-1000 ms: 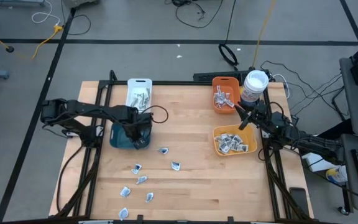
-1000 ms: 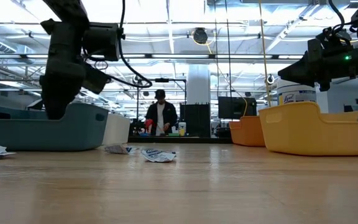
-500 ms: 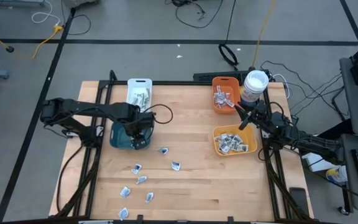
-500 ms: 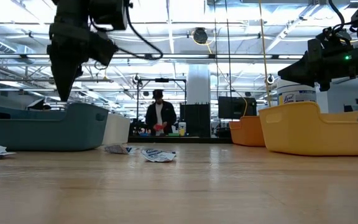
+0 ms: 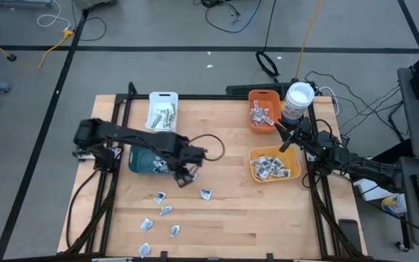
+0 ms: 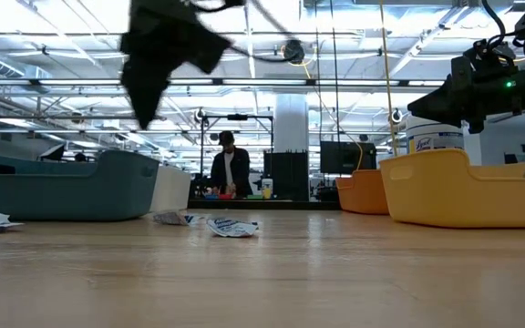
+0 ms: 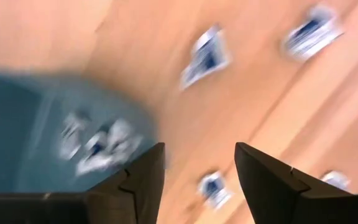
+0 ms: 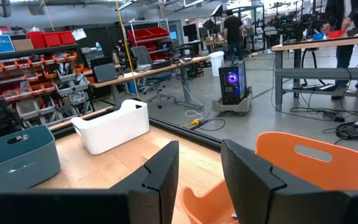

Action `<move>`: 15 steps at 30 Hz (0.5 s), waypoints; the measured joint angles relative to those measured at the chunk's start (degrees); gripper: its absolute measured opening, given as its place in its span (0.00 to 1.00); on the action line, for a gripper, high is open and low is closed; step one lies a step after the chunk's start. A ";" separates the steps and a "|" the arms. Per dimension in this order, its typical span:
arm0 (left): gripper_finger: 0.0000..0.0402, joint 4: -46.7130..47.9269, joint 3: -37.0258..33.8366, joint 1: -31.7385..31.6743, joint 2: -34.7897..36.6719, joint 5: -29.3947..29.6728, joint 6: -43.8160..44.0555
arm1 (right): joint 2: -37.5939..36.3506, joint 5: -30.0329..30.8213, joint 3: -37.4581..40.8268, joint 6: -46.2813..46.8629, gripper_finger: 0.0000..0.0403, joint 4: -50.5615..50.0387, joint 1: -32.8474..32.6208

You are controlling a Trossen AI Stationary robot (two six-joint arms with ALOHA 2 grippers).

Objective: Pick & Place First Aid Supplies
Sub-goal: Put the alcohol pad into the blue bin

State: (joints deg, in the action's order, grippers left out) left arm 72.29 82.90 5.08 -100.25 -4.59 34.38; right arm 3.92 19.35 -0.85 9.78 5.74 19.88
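Overhead, a wooden desk point(image 5: 231, 211) on grey floor carries four bins and seven loose first aid packets point(image 5: 160, 197) near its front. Left gripper point(image 5: 188, 172) hovers released above one; right gripper point(image 5: 277, 128), empty, waits parted beside the orange bin point(image 5: 252, 98).

The left tool point(image 5: 188, 172) hangs over the bench point(image 5: 224, 218) just beside the teal bin point(image 5: 142, 161), which holds a few packets point(image 7: 98, 142), with the white bin point(image 5: 163, 110) beyond that at the far edge. Loose packets point(image 5: 206, 193) lie on the bench near this tool and farther toward the front edge. Well apart on the other side, the right tool point(image 5: 284, 133) sits above the gap between the orange bin point(image 5: 263, 110), the yellow bin point(image 5: 273, 165) and the round tub point(image 5: 297, 100), both bins holding packets.
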 joint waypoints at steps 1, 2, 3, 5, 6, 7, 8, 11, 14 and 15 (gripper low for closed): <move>0.49 -0.06 2.10 0.54 -1.48 -0.09 0.62 | 0.01 0.00 0.00 0.00 0.29 0.01 0.02; 0.48 -0.05 4.13 1.04 -2.98 -0.10 1.10 | 0.00 0.00 -0.01 0.00 0.29 0.00 0.02; 0.48 0.12 6.12 1.51 -4.58 -0.16 1.75 | 0.00 0.00 0.00 0.00 0.29 0.02 0.01; 0.49 0.55 10.01 2.43 -7.58 -0.34 3.03 | 0.02 0.00 -0.01 0.00 0.29 0.00 0.02; 0.49 0.75 12.01 2.82 -9.08 -0.36 3.58 | 0.01 0.01 -0.01 0.00 0.29 0.00 0.01; 0.50 1.18 13.94 3.23 -10.40 -0.46 3.82 | 0.02 0.00 0.00 0.00 0.29 0.02 0.02; 0.51 1.60 15.82 3.60 -11.73 -0.40 3.89 | 0.01 0.00 -0.01 0.00 0.29 0.01 0.00; 0.53 2.90 20.87 4.68 -15.41 -0.43 3.67 | 0.00 0.02 -0.01 0.00 0.29 0.00 0.00; 0.54 3.07 24.73 5.51 -18.21 -0.44 3.24 | 0.02 0.02 0.00 0.00 0.29 0.00 0.02; 0.54 2.88 25.55 5.69 -18.90 -0.44 2.88 | 0.00 0.02 -0.01 0.00 0.29 0.02 0.01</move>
State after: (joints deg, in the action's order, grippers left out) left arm 75.17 108.45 10.78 -119.15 -5.03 37.26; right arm 3.92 19.37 -0.86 9.78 5.76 19.88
